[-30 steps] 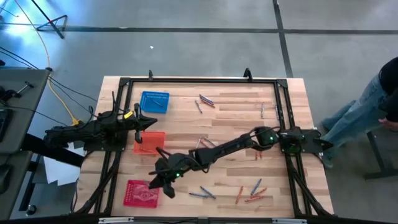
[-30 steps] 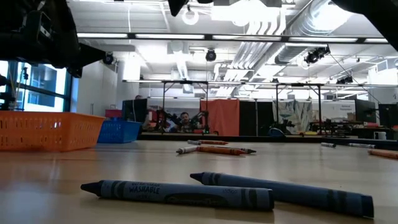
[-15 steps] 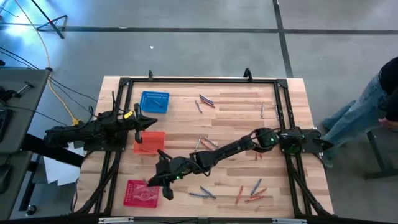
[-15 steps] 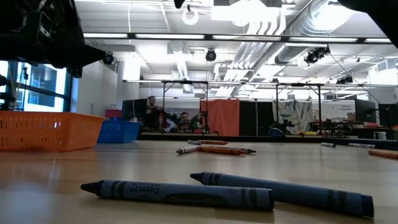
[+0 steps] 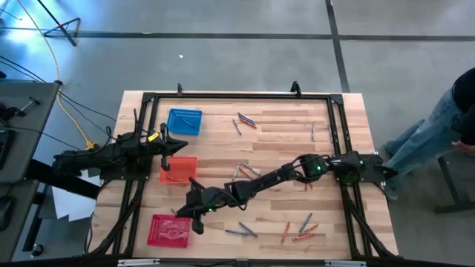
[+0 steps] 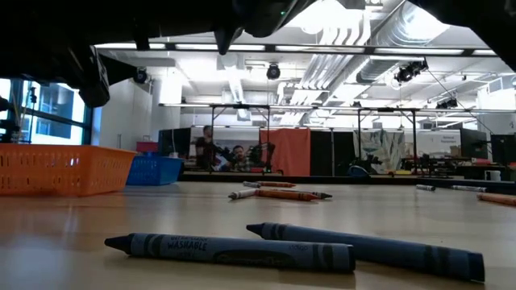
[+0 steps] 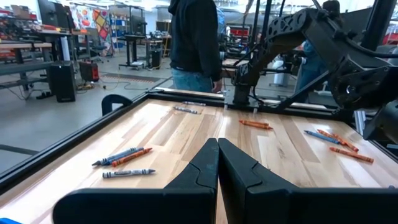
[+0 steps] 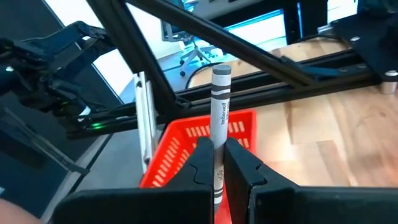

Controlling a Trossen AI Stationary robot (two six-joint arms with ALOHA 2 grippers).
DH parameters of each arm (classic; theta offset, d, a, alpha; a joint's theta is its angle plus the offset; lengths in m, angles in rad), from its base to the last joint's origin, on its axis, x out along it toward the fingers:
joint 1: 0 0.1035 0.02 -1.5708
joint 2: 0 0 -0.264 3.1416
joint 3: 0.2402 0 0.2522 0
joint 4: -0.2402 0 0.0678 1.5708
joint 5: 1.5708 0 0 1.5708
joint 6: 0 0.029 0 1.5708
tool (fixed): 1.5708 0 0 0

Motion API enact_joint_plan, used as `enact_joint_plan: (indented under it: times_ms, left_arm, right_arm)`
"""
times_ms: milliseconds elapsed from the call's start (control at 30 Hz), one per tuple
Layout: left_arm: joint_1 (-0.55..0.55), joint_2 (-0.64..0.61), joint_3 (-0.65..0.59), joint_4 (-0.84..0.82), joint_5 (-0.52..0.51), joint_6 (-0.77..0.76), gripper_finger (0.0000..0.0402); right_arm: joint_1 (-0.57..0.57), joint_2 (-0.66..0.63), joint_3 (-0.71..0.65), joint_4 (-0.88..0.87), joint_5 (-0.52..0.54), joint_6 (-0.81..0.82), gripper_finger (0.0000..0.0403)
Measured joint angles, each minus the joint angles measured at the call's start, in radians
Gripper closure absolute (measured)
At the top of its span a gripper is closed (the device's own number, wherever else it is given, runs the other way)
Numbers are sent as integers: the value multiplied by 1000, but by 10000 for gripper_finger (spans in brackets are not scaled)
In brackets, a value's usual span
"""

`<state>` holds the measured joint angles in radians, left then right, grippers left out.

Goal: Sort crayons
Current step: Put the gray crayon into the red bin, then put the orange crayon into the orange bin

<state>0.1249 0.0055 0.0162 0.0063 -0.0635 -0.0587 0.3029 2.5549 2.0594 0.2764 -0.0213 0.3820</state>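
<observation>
High view: the right gripper (image 5: 185, 217) reaches across the worktop (image 5: 282, 141) to the lower left of the frame, at the red basket (image 5: 168, 231). Its jaws are clenched on a grey crayon (image 8: 219, 124), held upright in front of that basket in the right wrist view. The left gripper (image 5: 181, 145), jaws shut and empty, waits above the orange basket (image 5: 179, 170), below the blue basket (image 5: 184, 121). Loose crayons (image 5: 300, 227) lie at lower right.
</observation>
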Motion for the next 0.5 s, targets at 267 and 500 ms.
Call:
enact_joint_plan:
  times_ms: [267,500]
  left_arm:
    - [0,0,0,0,0,0,401]
    - [0,0,0,0,0,0,401]
  right_arm:
    - [2,0,0,2,-30,2,324]
    - [12,0,0,13,-57,-5,278]
